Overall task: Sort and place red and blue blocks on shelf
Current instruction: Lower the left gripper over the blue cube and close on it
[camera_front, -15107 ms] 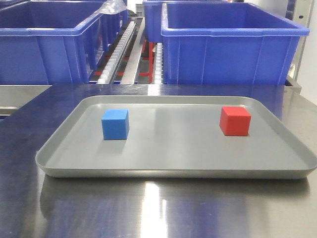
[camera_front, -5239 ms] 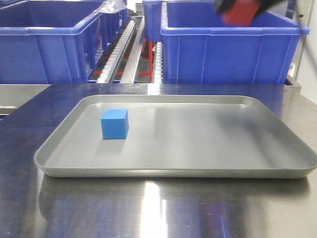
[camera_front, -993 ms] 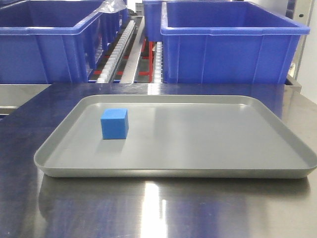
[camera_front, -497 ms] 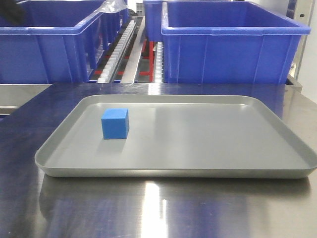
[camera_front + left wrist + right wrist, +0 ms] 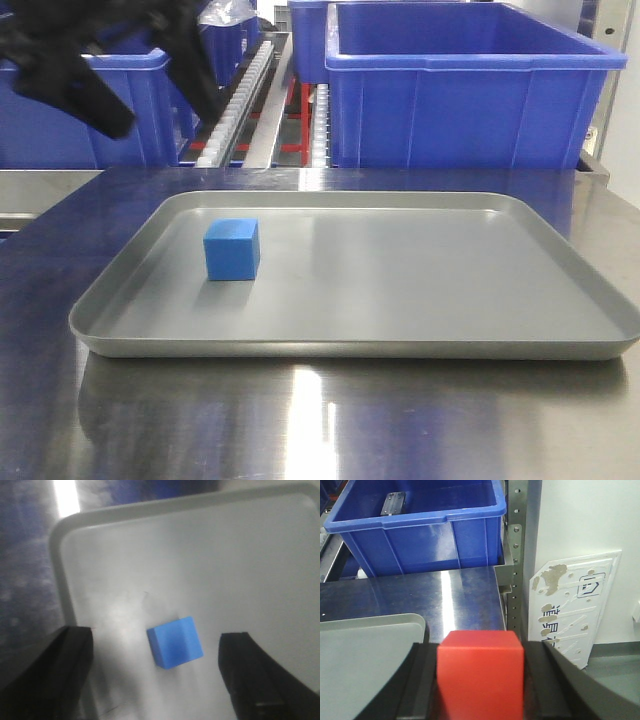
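The left gripper (image 5: 158, 676), blurred, gapes wide over the matte blue block (image 5: 175, 642). The right gripper (image 5: 481, 692) clamps the red block (image 5: 480, 665), bottom cropped.

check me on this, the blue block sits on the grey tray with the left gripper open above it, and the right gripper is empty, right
Not quite. The right gripper is not empty: the right wrist view shows it shut on the red block. The rest stands: the blue block sits on the grey tray with the left gripper open above it.
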Available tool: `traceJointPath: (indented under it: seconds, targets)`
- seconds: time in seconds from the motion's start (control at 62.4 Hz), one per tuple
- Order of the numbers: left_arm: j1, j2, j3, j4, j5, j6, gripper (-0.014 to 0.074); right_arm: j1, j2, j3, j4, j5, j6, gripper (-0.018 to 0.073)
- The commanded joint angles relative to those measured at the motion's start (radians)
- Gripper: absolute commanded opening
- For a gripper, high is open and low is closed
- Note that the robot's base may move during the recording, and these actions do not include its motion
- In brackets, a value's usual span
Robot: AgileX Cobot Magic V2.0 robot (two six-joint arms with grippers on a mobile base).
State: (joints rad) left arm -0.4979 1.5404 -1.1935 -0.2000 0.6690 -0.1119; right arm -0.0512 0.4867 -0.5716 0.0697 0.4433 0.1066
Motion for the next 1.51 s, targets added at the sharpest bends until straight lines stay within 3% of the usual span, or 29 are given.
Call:
traceJointPath:
  seconds: [0.0,0.465,0.673,1.49]
  targets:
    - [-0.036,0.0,-0.052,0.032,-0.041,-0.051,0.0566,-0.009,0.001,-0.029,-0.011,-0.085,0.0,0.0057]
    - [-0.134,0.107,-0.06,0.2,-0.041,-0.235,0.0565,-0.009,0.001,-0.029,-0.011,-0.085,0.0,0.0057]
    - [-0.152,0.139,-0.06,0.238,-0.041,-0.285,0.0542,-0.009,0.001,-0.029,-0.011,-0.085,0.0,0.0057]
    - [-0.152,0.234,-0.129,0.244,-0.034,-0.306,0.0533,-0.009,0.001,-0.029,-0.011,-0.085,0.0,0.0057]
